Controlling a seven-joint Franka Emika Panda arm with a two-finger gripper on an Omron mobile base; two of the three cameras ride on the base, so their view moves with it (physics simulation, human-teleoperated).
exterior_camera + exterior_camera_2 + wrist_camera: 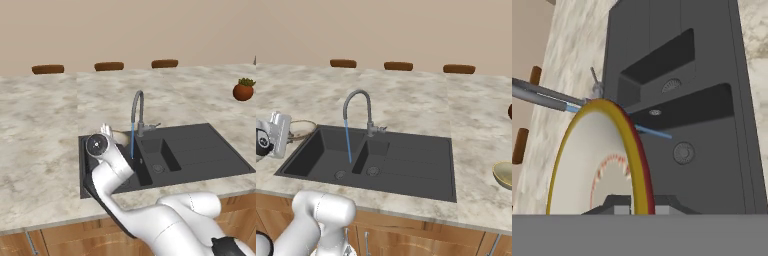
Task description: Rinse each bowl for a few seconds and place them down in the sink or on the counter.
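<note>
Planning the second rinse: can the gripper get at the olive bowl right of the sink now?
Probably not: the gripper is shut on the shallow bowl by the left end of the sink; nothing blocks the olive bowl.

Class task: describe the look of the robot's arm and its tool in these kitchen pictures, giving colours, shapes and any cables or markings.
The arm is glossy white, built of rounded, tube-like segments with dark bands at the joints and a round dark cap with a pale ring on one joint. The tool has two small dark-grey finger tips on a boxy light-grey hand. No cables are visible, but the round cap has small markings in its centre.
</note>
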